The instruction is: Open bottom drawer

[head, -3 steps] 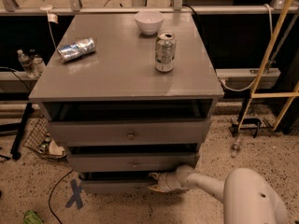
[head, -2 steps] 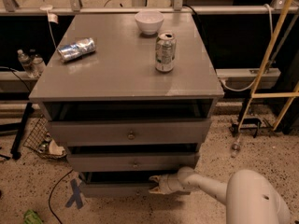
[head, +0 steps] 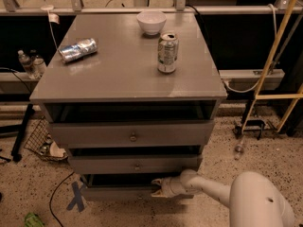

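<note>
The grey cabinet has three drawers. The bottom drawer (head: 113, 192) is the lowest one, a grey flat front just above the floor, with a dark gap above it. Its centre knob does not show. My gripper (head: 154, 188) is at the front of this drawer, right of its middle, reaching in from the right on the white arm (head: 208, 187). Its fingers are closed, pointing left along the drawer front. The middle drawer (head: 136, 164) and top drawer (head: 132, 135) each show a small round knob.
On the cabinet top (head: 118, 74) stand a white bowl (head: 151, 21) and an upright can (head: 167, 52), and a crushed can (head: 77, 49) lies there. A wire basket (head: 45, 143) and blue tape cross (head: 75, 196) are on the floor at left. A yellow frame (head: 279, 96) stands at right.
My gripper has closed at the bottom drawer's front. The bottom drawer has come out a little.
</note>
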Robot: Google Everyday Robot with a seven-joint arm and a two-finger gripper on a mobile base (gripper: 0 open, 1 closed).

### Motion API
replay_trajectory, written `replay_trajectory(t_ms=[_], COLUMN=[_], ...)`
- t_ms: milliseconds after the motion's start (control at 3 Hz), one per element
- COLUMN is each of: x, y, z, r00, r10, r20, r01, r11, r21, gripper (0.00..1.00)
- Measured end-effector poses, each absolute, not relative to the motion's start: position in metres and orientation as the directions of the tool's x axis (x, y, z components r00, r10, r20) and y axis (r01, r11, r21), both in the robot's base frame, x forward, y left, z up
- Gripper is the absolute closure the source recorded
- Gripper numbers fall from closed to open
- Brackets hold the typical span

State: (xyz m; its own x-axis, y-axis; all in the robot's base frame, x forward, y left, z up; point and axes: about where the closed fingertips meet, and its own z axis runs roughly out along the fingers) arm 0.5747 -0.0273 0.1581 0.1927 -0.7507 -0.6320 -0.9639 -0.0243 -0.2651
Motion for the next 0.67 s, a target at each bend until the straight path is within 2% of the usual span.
replay_trajectory(t_ms=[667], x=[0.5745], y=[-0.0266], z=[0.158], r00=[0.192], r10=[-0.751], r20=[-0.632], r01=[-0.964], r11=[-0.024], r21=[-0.264], gripper=[1.0])
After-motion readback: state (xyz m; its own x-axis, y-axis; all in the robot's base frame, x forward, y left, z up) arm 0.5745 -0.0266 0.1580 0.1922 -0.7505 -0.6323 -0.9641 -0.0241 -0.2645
